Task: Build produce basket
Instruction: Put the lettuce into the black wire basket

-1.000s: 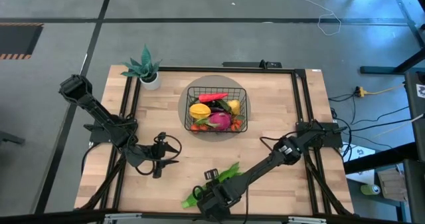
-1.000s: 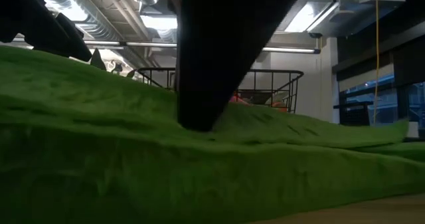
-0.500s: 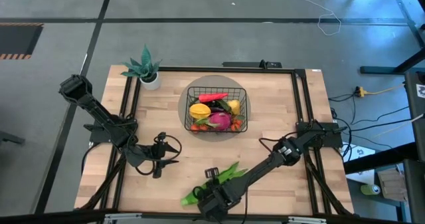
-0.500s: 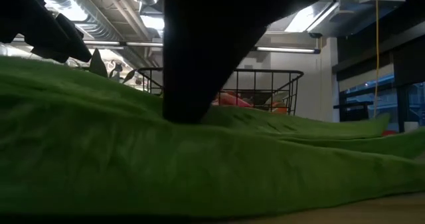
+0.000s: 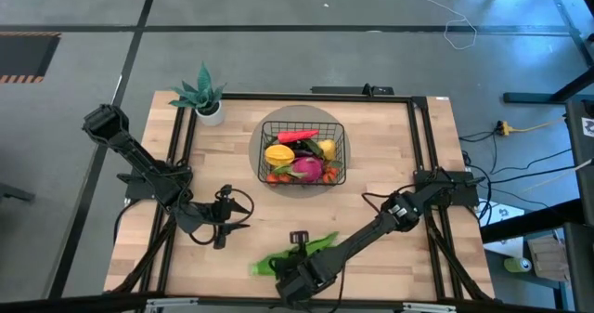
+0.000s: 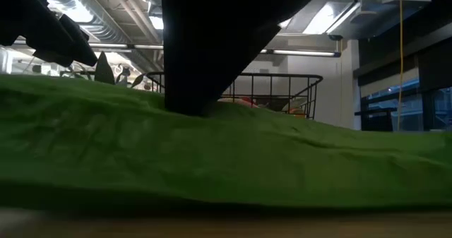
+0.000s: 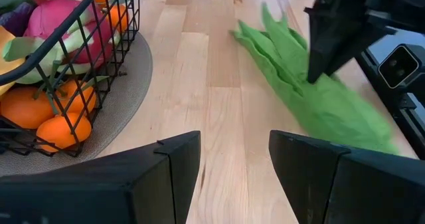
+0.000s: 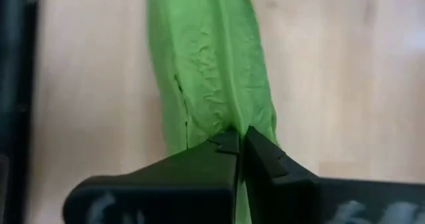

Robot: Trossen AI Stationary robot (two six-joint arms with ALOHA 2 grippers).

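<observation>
Green leafy bundle (image 5: 295, 254) lies flat on the wooden table (image 5: 390, 164) near its front edge, well apart from the basket (image 5: 303, 152), which sits on a round grey mat (image 7: 129, 84) at the table's middle. The right gripper (image 8: 240, 144) is clenched on the bundle, its two dark fingers pinched together over the leaf's midrib, at the table's front between the two arms. In the low view the bundle fills the foreground, with the basket's wire rim showing behind it. The basket holds a yellow mango (image 5: 278, 154), a pink dragon fruit (image 5: 308, 169), a red pepper (image 5: 298, 136) and orange tomatoes (image 7: 56, 121). The left gripper (image 5: 223, 228) hovers over the table's left side with its fingers spread, holding nothing. A teal potted plant (image 5: 202, 96) stands at the far left corner
</observation>
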